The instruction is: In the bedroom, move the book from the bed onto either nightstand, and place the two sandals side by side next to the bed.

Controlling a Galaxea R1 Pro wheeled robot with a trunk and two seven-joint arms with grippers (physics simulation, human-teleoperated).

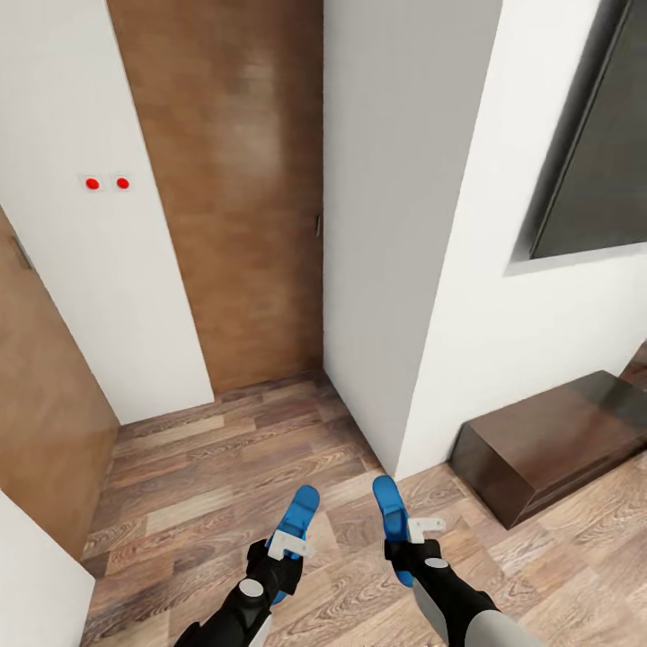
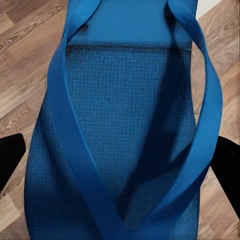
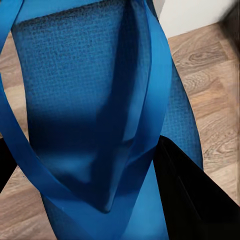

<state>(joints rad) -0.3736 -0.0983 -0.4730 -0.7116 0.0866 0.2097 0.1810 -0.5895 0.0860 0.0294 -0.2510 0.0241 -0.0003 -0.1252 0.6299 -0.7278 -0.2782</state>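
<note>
Sandals were what we carried: our left gripper (image 1: 280,550) clenched one blue sandal (image 1: 295,521), our right gripper (image 1: 406,539) clenched the other sandal (image 1: 391,512), both held over the wood floor (image 1: 216,485). Bed and book were out of sight. Turning near the white wall corner (image 1: 395,359) or the dark bench (image 1: 539,449) could, we judged, knock a sandal loose.

Each gripper, left (image 1: 274,562) and right (image 1: 403,548), clasped a blue sandal (image 1: 295,526) (image 1: 392,514) above wood floor (image 1: 207,485); a dark bench (image 1: 548,449) sat at four o'clock.
</note>
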